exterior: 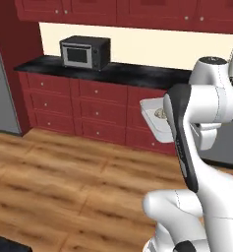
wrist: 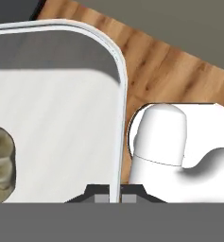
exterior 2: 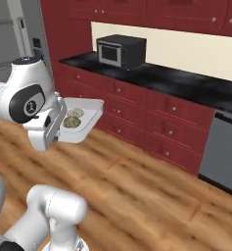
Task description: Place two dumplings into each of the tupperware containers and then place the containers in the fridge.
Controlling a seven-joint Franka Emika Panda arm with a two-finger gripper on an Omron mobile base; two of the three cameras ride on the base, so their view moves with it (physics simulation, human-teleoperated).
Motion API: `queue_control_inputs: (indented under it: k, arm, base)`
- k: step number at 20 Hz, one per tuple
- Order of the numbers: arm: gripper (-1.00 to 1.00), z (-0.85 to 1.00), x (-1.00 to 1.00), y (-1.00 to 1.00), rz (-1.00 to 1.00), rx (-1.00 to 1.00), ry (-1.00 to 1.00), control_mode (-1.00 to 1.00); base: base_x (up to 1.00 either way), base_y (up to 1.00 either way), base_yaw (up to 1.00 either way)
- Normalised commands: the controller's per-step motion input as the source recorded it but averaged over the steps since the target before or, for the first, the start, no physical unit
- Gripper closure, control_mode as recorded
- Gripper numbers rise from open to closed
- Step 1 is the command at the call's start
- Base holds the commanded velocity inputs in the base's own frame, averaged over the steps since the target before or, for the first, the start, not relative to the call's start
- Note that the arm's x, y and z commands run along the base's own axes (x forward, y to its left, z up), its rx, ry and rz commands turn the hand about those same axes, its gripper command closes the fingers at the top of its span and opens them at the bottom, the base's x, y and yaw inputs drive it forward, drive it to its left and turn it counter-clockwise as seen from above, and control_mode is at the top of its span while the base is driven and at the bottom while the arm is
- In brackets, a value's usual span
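Wooden floor lies below a carried tupperware container (exterior 2: 83, 119).
Hand (wrist: 114, 193) pinches only its rim; a tilt could spill the two dumplings (exterior 2: 72, 118) before the fridge (exterior: 1, 88).

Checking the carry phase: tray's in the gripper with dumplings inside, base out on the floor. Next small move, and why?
Probably keep the tray level and turn the base toward the fridge. The gripper is shut on the tray's rim, two dumplings lie inside, and it hangs over the wooden floor in front of the red cabinets. The fridge stands at the left edge of the left base view, so it looks too far to reach.
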Motion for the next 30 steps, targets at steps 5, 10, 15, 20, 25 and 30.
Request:
queue_control_inputs:
  k: [5, 10, 15, 20, 25, 30]
  arm:
    - [1.00, 0.00, 0.00, 0.00, 0.00, 0.00, 0.00, 1.00]
    - [1.00, 0.00, 0.00, 0.00, 0.00, 0.00, 0.00, 1.00]
    - [1.00, 0.00, 0.00, 0.00, 0.00, 0.00, 0.00, 1.00]
    - [1.00, 0.00, 0.00, 0.00, 0.00, 0.00, 0.00, 1.00]
    - [1.00, 0.00, 0.00, 0.00, 0.00, 0.00, 0.00, 1.00]
    - [1.00, 0.00, 0.00, 0.00, 0.00, 0.00, 0.00, 1.00]
  base:
    - [1.00, 0.00, 0.54]
    - [1.00, 0.00, 0.53]
    - [1.00, 0.00, 0.52]
    - [1.00, 0.00, 0.48]
    - [1.00, 0.00, 0.28]
    - [1.00, 0.03, 0.15]
